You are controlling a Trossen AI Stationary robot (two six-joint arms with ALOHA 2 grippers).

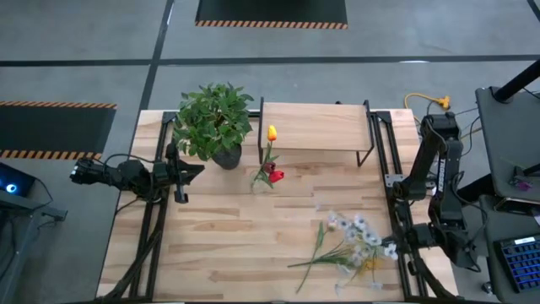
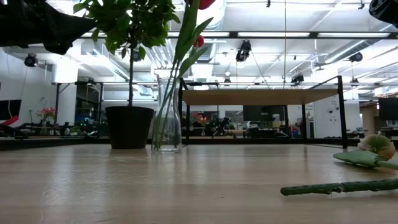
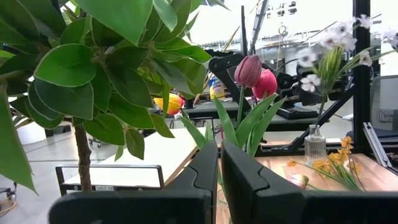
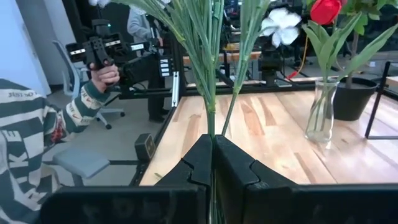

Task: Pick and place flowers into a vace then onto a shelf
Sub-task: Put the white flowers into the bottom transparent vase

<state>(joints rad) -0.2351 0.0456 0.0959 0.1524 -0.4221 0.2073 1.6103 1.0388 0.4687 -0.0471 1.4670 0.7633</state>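
while both arms sit at opposite edges of the slatted table (image 1: pixel 228 245), items are listed as follows

item: right gripper (image 4: pixel 213 163), at the table's right front corner, over the loose flowers; fingers pressed together on thin green stems (image 4: pixel 208 93), which rise straight out from between the pads. in the high view the gripper itself is hard to pick out among the arm's dark links

item: left gripper (image 3: pixel 219 168), at the table's left side beside the potted plant (image 1: pixel 214 118), pointing toward the vase; fingers nearly together with only a thin slit between them, nothing held

item: vase (image 2: pixel 166 116), clear glass, upright on the tabletop just in front of the shelf (image 1: pixel 314 127) and just right of the dark pot. it holds tulips: a yellow one (image 1: pixel 272 133) leaning toward the shelf, red and maroon heads (image 1: pixel 273 175) low on the near side. from the left wrist, the maroon tulip (image 3: pixel 249 68) sits against a pink-red one

item: loose flowers (image 1: pixel 350 245), a bunch of pale white-lilac sprigs held up in the right gripper, and small yellow clusters lying flat on the table's right front area, stems fanning toward the left. the low view shows one green stem (image 2: pixel 339 186) flat on the wood and a pale bud (image 2: pixel 376 146) beyond it

item: shelf, pale wood top on dark legs, at the table's back centre; its top is bare

item: a person (image 4: pixel 37 137) in a striped sleeve, beyond the table in the right wrist view, gripping a dark handheld device (image 4: pixel 99 46)
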